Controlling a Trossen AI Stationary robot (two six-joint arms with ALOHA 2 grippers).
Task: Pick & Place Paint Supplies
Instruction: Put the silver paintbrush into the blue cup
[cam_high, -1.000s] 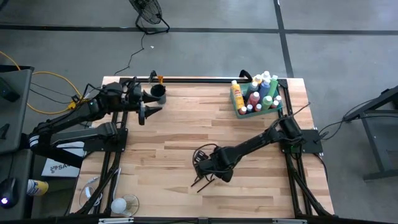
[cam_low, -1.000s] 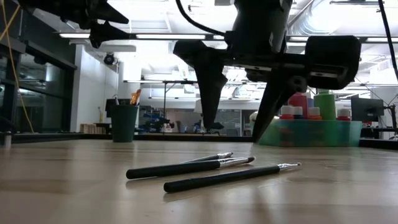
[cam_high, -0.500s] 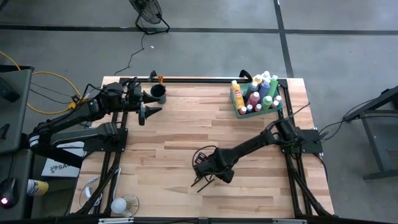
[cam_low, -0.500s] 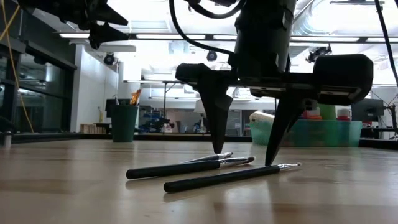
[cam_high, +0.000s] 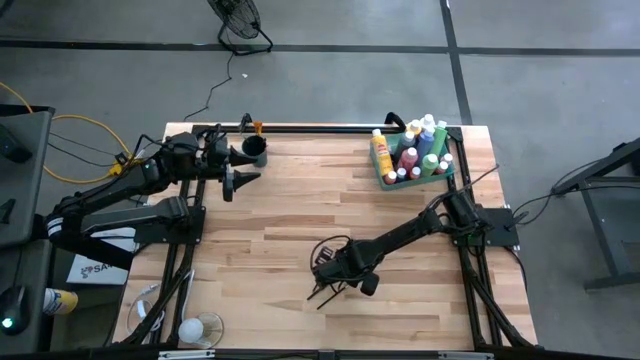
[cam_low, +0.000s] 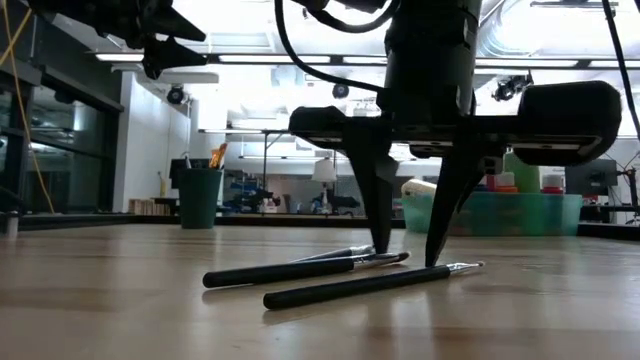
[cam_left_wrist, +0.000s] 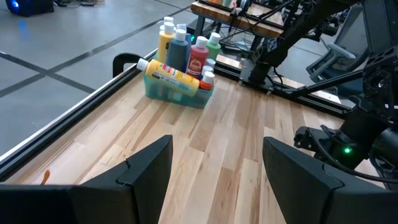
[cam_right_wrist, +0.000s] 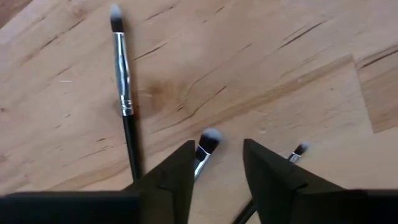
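Three thin dark-handled paintbrushes (cam_low: 300, 268) lie flat on the wood near the table's middle front, also visible under the arm from above (cam_high: 322, 292). My right gripper (cam_low: 410, 258) points down over their bristle ends, open. Its fingers stand on either side of the middle brush's bristle end (cam_right_wrist: 208, 142). The other two brushes (cam_right_wrist: 124, 93) (cam_right_wrist: 298, 150) lie outside the fingers. Capped paint bottles (cam_high: 412, 150) stand in the green tray (cam_high: 385, 178) at the far right. My left gripper (cam_high: 240, 180) hangs open above the far left. My right gripper comes from above, its fingers across the middle brush just behind the bristles (cam_right_wrist: 200, 158). One finger's (cam_right_wrist: 177, 177) inner edge lies right at the ferrule. Whether it touches the brush I cannot tell. The brush lies flat on the table.
A dark round cup (cam_high: 255, 148) stands at the far left, close to my left gripper. The green tray (cam_left_wrist: 177, 93) of bottles sits at the far right corner. Bare wood lies between them and around the brushes.
My right gripper has come down onto the brushes' bristle ends until its fingertips are near the wood. Its fingers have then drawn closer together around the middle brush. The brushes lie where they were.
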